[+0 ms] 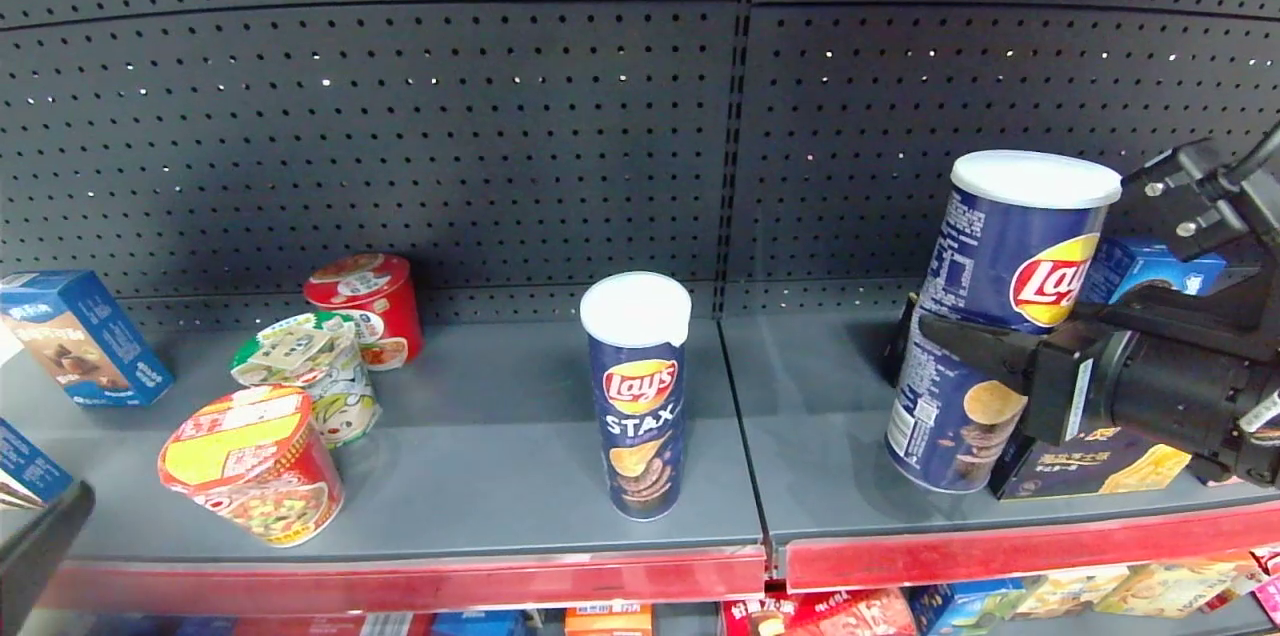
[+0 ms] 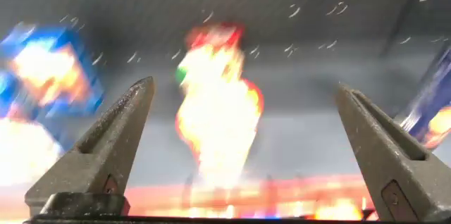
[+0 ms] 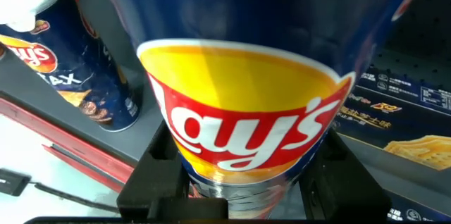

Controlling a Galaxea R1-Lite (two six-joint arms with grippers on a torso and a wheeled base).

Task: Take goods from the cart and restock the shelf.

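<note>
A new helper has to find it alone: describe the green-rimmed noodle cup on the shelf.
On the grey shelf, look left of the standing chip can to three noodle cups in a line. It is the middle cup, between the back red cup and front red cup: white with a green rim.

Blue chip can (image 1: 985, 256), white-lidded, tilted, held in right gripper.

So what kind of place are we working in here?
Probably a shop aisle: grey metal shelf with dark pegboard back and red front strip, wide blue crisp can, red paper noodle cup.
</note>
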